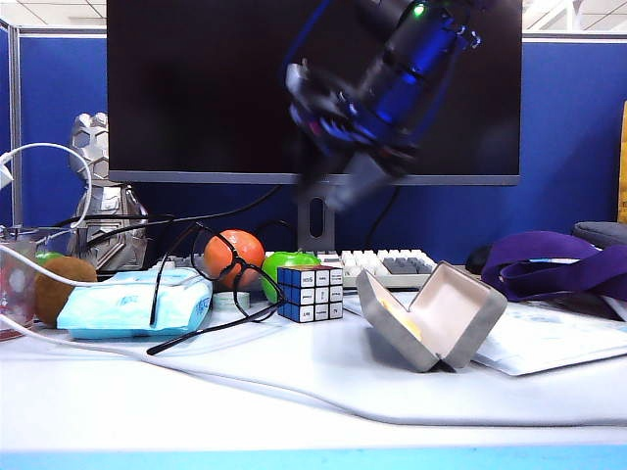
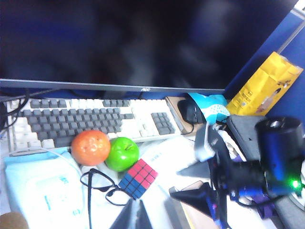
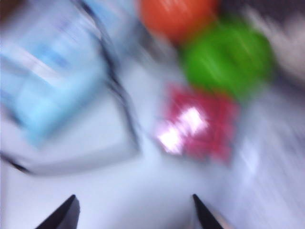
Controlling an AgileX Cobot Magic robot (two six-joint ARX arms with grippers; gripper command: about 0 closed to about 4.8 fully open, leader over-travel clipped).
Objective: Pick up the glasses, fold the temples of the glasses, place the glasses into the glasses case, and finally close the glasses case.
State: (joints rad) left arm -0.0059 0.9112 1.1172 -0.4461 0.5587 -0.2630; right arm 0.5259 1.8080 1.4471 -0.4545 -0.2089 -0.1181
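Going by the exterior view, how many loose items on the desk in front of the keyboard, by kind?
Eyewear: 2, the glasses and the open glasses case
Fruit: 3, orange, green apple, kiwi
Puzzle cube: 1
Tissue pack: 1
Total: 7

Clutter on the worktop (image 1: 294, 382) under a dark monitor (image 1: 196, 88).
An orange (image 1: 235, 257) and a green apple (image 1: 284, 266) sit side by side before the keyboard (image 1: 387, 264); a puzzle cube (image 1: 311, 293) stands just in front of the apple, a light-blue tissue pack (image 1: 132, 304) to the left, a purple strap (image 1: 558, 264) at right.
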